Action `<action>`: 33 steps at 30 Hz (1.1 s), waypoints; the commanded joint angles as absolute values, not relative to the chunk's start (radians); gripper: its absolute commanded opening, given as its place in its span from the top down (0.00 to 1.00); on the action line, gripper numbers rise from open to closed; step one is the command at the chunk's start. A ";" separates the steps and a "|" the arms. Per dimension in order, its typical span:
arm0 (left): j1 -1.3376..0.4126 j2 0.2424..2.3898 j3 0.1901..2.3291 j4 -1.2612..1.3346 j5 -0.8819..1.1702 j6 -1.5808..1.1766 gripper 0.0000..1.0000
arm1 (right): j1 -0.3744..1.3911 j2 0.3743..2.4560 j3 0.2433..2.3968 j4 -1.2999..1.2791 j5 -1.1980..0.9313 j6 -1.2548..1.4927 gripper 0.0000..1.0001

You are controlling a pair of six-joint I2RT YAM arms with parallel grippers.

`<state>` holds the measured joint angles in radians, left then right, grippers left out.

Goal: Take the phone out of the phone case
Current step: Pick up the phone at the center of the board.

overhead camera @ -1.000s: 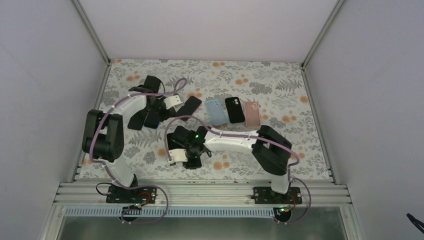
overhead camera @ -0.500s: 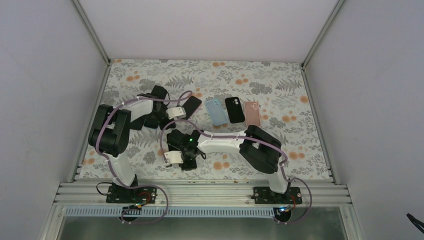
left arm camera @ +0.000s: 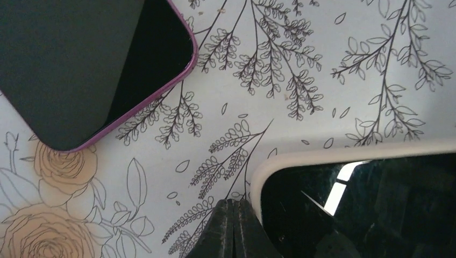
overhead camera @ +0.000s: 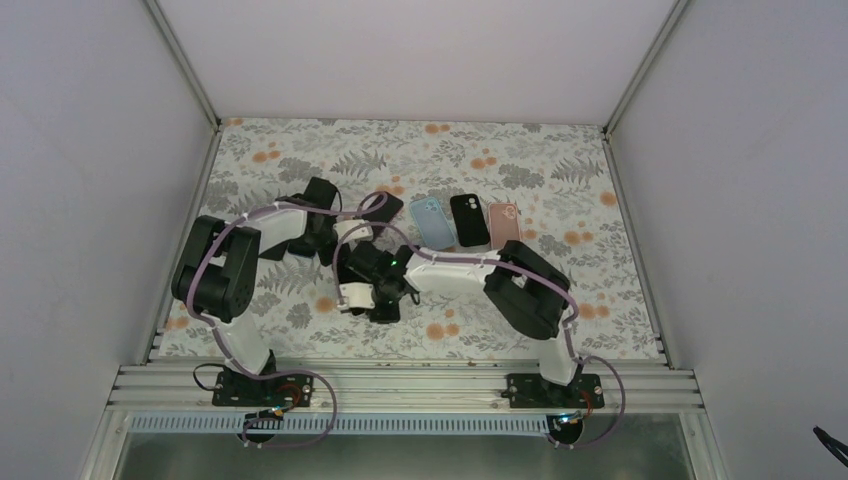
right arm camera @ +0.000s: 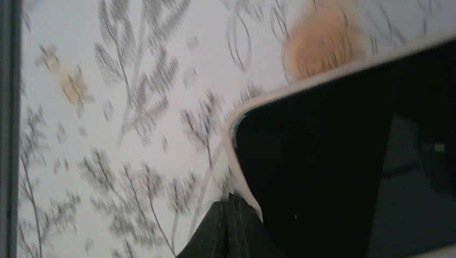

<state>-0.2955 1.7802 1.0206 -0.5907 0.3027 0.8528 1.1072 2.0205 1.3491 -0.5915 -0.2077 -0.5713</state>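
Note:
The phone (left arm camera: 371,209) lies screen up in a cream phone case (left arm camera: 257,180) on the flowered mat. In the left wrist view my left gripper (left arm camera: 232,203) is shut, its tip on the mat just beside the case's rounded corner. The right wrist view shows the same dark phone (right arm camera: 333,161), with the cream phone case (right arm camera: 235,156) along its edge. There my right gripper (right arm camera: 230,199) is shut too, and its tip touches the case's rim. From above, the left gripper (overhead camera: 352,243) and right gripper (overhead camera: 372,298) meet at mid-table and hide most of the phone.
A second dark phone with a purple frame (left arm camera: 80,64) lies just beyond the left gripper, seen from above as a dark slab (overhead camera: 382,206). Three empty cases lie in a row further right: blue (overhead camera: 432,221), black (overhead camera: 468,219), pink (overhead camera: 504,227). Walls enclose the mat.
The left gripper has moved nearer. The right gripper has moved away from the table's near edge to meet it. Both stayed shut.

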 commanded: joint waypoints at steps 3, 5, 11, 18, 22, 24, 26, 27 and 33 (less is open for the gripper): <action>-0.318 1.763 0.920 -0.706 0.274 0.849 0.98 | 0.989 1.930 1.277 -0.556 -0.118 -0.604 0.96; -0.327 1.753 0.920 -0.717 0.291 0.838 0.98 | 0.977 1.907 1.265 -0.567 -0.119 -0.611 0.96; -0.321 1.705 0.937 -0.669 0.246 0.794 0.94 | 0.975 1.842 1.282 -0.635 -0.140 -0.618 0.64; -0.297 1.636 1.015 -0.638 0.245 0.742 0.12 | 0.982 1.873 1.357 -0.713 -0.146 -0.570 0.00; -0.279 1.606 1.058 -0.650 0.239 0.715 0.00 | 0.986 1.931 1.402 -0.718 -0.135 -0.548 0.00; -0.272 1.589 1.070 -0.658 0.242 0.711 0.00 | 0.985 1.949 1.408 -0.710 -0.141 -0.549 0.00; -0.263 1.570 1.078 -0.664 0.238 0.707 0.00 | 0.985 1.965 1.409 -0.703 -0.152 -0.552 0.00; -0.259 1.564 1.081 -0.668 0.236 0.705 0.00 | 0.985 1.975 1.419 -0.705 -0.157 -0.548 0.00; -0.230 1.536 1.105 -0.684 0.241 0.696 0.00 | 0.985 2.028 1.460 -0.707 -0.158 -0.510 0.00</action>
